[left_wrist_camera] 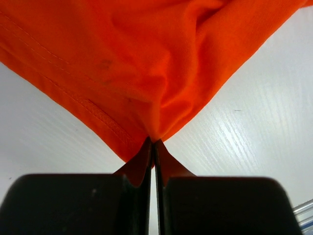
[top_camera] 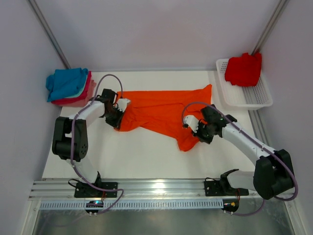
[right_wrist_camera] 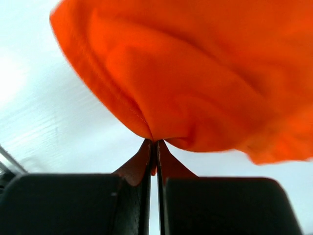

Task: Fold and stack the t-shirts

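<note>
A bright orange t-shirt (top_camera: pixel 161 111) lies spread and rumpled across the middle of the white table. My left gripper (top_camera: pixel 119 119) is shut on its left edge; the left wrist view shows the orange t-shirt (left_wrist_camera: pixel 146 63) pinched at my left gripper (left_wrist_camera: pixel 154 142). My right gripper (top_camera: pixel 195 128) is shut on a fold near the shirt's lower right part; in the right wrist view the cloth (right_wrist_camera: pixel 195 88) bunches above my right gripper (right_wrist_camera: pixel 155 142). A red t-shirt (top_camera: pixel 243 69) lies crumpled in the basket. Folded blue and pink t-shirts (top_camera: pixel 68 85) are stacked at the back left.
A white mesh basket (top_camera: pixel 254 97) stands at the back right, partly off the table's right edge. Metal frame posts rise at both back corners. The rail with both arm bases (top_camera: pixel 156 188) runs along the near edge.
</note>
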